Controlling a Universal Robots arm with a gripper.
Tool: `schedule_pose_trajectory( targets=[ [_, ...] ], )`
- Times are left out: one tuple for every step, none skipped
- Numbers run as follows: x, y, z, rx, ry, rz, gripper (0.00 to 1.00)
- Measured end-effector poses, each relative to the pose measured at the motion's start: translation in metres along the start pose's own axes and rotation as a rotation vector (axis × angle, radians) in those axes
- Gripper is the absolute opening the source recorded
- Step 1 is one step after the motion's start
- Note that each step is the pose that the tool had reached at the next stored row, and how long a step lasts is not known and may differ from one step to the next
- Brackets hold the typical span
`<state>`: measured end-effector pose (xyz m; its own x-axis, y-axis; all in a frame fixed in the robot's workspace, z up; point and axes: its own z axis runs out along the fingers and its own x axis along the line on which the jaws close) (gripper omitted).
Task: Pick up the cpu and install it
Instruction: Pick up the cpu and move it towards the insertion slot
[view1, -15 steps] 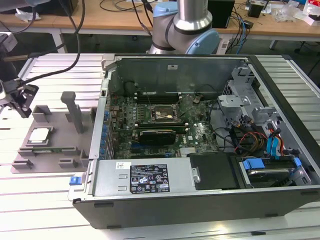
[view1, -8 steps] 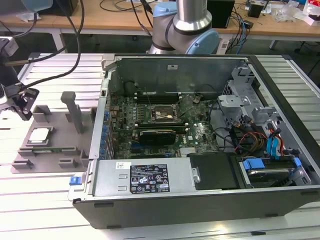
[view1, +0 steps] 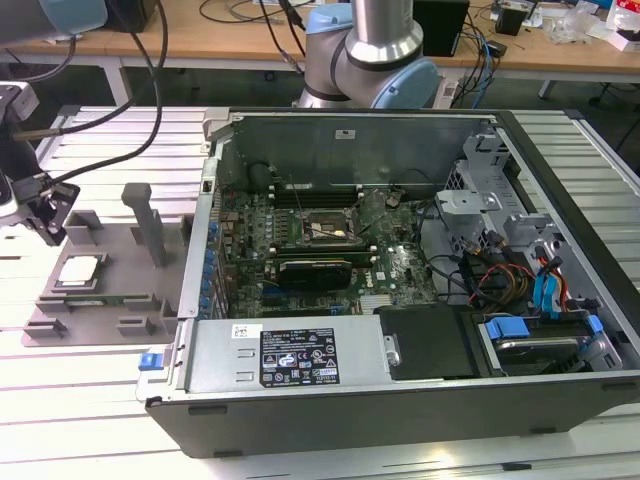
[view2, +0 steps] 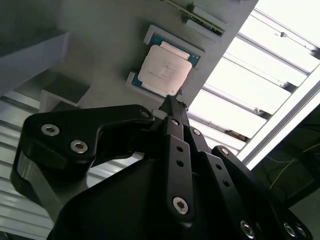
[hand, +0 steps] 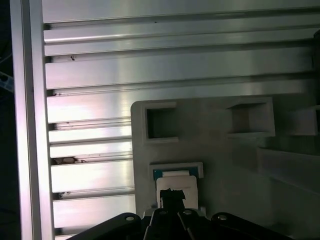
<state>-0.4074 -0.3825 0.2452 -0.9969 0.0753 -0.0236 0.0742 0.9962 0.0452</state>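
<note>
The jaws are hovering closed and empty just above the cpu (view2: 165, 72), which is lying untouched in the fixture tray (view1: 125, 262) on the counter (view1: 70, 400). Well beyond the jaws, the socket (view1: 322, 229) inside the computer case (view1: 400, 400) is waiting, seemingly unfilled, so pickup and installation are both remaining.

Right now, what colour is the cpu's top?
Pale silver-grey; the cpu shows best in the second wrist view.
</note>
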Motion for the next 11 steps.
schedule_pose_trajectory(
  targets=[
    [0.0003,-0.0001,0.0012,0.0000,0.0000,0.000,0.11],
    [0.0007,-0.0002,0.0031,0.0000,0.0000,0.000,0.11],
    [0.0011,-0.0003,0.0048,0.0000,0.0000,0.000,0.11],
    [0.0012,-0.0003,0.0056,0.0000,0.0000,0.000,0.11],
    [0.0014,-0.0004,0.0064,0.0000,0.0001,0.000,0.11],
    [0.0018,-0.0005,0.0080,0.0000,0.0000,0.000,0.11],
    [0.0022,-0.0006,0.0097,0.0000,0.0000,0.000,0.11],
    [0.0025,-0.0007,0.0113,0.0000,0.0000,0.000,0.11],
    [0.0028,-0.0008,0.0128,0.0000,0.0001,0.000,0.11],
    [0.0030,-0.0008,0.0141,0.0000,0.0000,0.000,0.11],
    [0.0030,-0.0008,0.0142,0.0002,0.0002,0.000,0.11]
  ],
)
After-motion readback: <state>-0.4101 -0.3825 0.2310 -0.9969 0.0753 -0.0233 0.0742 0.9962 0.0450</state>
